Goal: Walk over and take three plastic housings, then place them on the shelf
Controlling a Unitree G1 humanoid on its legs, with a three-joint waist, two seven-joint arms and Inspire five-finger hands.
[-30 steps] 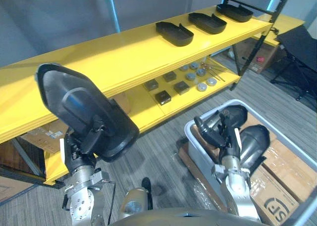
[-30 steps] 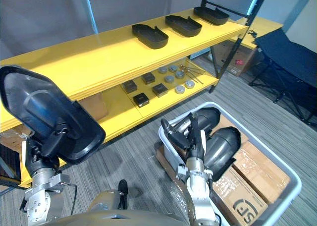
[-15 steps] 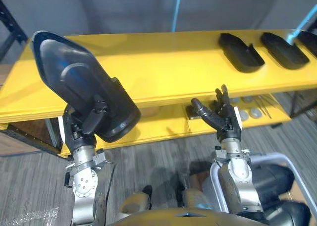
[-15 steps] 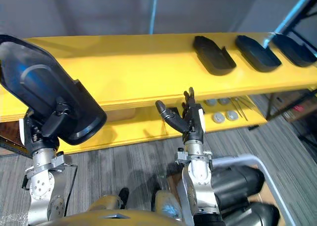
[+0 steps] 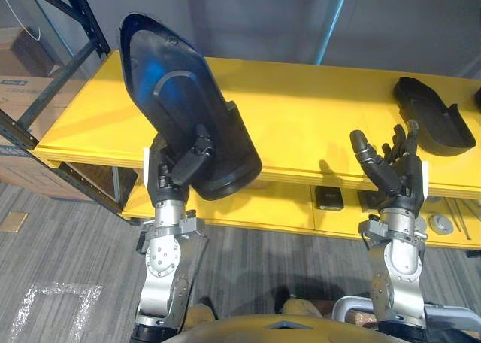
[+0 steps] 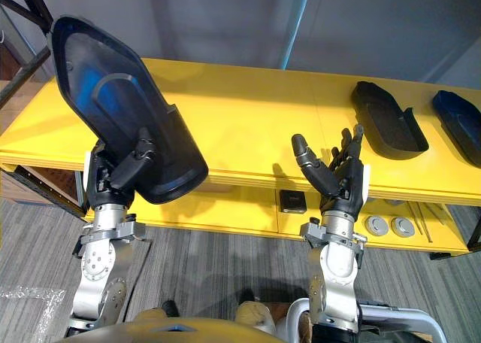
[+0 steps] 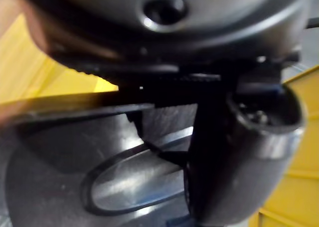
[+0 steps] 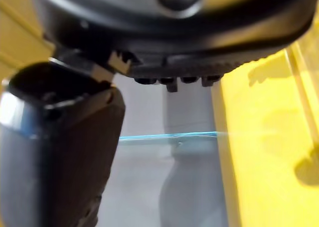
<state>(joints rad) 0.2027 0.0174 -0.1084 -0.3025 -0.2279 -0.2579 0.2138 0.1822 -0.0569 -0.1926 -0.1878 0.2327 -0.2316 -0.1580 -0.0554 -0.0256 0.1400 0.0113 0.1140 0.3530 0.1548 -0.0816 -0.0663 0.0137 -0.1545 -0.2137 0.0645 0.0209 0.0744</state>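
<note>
Housing (image 5: pixel 176 95) rises above the left robot hand (image 5: pixel 171 179) — gripped low.

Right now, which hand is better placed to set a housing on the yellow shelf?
Likely the left hand: it is shut on a black housing, raised near the yellow shelf. The right hand is open and holds nothing.

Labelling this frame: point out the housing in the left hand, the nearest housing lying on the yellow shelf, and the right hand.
held housing (image 5: pixel 176 102), left eye view, its broad dark face.
nearest shelf housing (image 6: pixel 385 119), right eye view, its middle.
right hand (image 5: pixel 398 181), left eye view, palm.
</note>
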